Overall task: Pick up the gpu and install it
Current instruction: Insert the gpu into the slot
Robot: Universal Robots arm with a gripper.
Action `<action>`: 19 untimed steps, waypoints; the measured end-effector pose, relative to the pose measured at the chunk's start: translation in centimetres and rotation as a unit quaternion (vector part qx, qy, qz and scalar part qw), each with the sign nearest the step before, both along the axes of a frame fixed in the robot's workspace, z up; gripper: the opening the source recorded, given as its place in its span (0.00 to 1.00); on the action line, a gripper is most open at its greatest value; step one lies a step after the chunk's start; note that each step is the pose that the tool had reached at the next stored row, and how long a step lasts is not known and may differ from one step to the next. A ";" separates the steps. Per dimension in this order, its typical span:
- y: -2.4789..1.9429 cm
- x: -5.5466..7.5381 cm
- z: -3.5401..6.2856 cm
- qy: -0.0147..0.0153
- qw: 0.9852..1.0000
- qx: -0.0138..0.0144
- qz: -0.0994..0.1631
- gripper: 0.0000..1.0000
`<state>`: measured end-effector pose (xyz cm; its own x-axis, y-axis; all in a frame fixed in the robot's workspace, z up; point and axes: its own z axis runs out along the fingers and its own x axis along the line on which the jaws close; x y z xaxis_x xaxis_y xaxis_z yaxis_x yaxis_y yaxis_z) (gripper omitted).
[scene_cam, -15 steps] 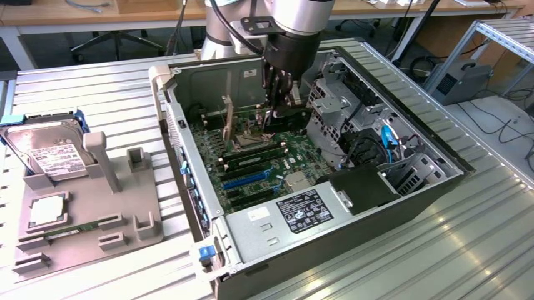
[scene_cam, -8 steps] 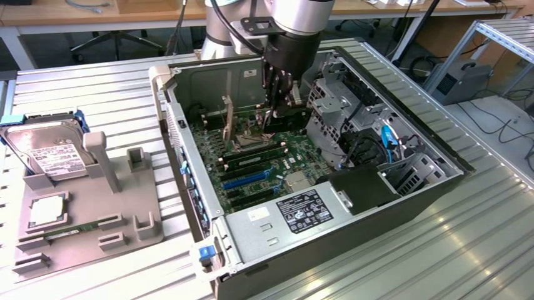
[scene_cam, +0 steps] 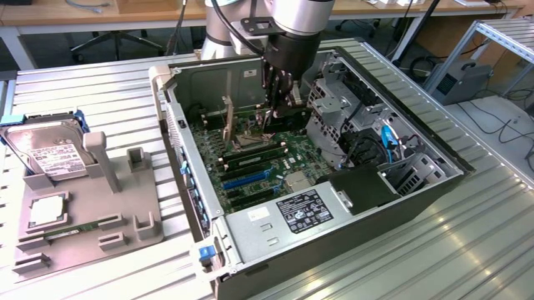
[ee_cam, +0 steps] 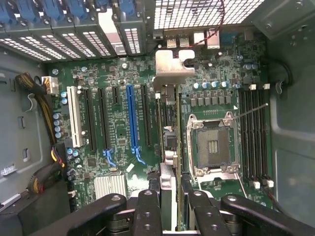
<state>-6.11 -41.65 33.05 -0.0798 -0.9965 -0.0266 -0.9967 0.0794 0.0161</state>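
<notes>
The gpu (ee_cam: 169,123) is a thin green card seen edge-on in the wrist view, with its silvery bracket (ee_cam: 172,69) toward the case's rear slots. My gripper (ee_cam: 170,209) is shut on the card's edge, one black finger on each side. The card stands upright over the green motherboard (ee_cam: 113,142), between the long blue slot (ee_cam: 131,118) and the CPU socket (ee_cam: 211,145). Whether it touches a slot I cannot tell. In the exterior view my gripper (scene_cam: 277,109) reaches down into the open computer case (scene_cam: 192,206), the gpu (scene_cam: 282,117) just below it.
The case walls, the metal drive cage (scene_cam: 334,106) and cables (scene_cam: 388,140) close in around the arm. On the exterior view's left, a grey holder (scene_cam: 92,212) carries a hard drive (scene_cam: 50,153), a memory stick (scene_cam: 71,230) and a chip (scene_cam: 46,209).
</notes>
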 end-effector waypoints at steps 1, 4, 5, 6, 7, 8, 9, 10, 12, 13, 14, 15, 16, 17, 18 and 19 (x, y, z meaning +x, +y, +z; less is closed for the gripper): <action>0.00 0.0 0.00 0.000 1.000 0.000 0.001 0.27; 0.00 0.0 -0.01 0.000 1.000 0.000 0.004 0.27; 0.00 0.0 -0.01 0.000 1.000 0.000 0.005 0.27; 0.00 0.0 -0.02 0.000 1.000 0.000 0.006 0.27; 0.00 0.0 -0.02 0.000 1.000 0.000 0.007 0.27; 0.00 0.0 -0.02 0.000 1.000 0.000 0.008 0.27; 0.00 0.0 -0.02 0.000 1.000 0.000 0.009 0.27; 0.00 0.0 -0.02 0.000 1.000 0.000 0.010 0.27; 0.00 0.0 -0.03 0.000 1.000 0.000 0.011 0.27; 0.00 0.0 -0.03 0.000 1.000 0.000 0.011 0.27; 0.00 0.0 -0.03 0.000 1.000 0.000 0.012 0.27; 0.00 0.0 -0.03 0.000 1.000 0.000 0.012 0.27; 0.00 0.0 -0.03 0.000 1.000 0.000 0.013 0.27; 0.00 0.0 -0.03 0.000 1.000 0.000 0.014 0.27; 0.00 0.0 -0.04 0.000 1.000 0.000 0.014 0.27; 0.00 0.0 -0.04 0.000 1.000 0.000 0.015 0.27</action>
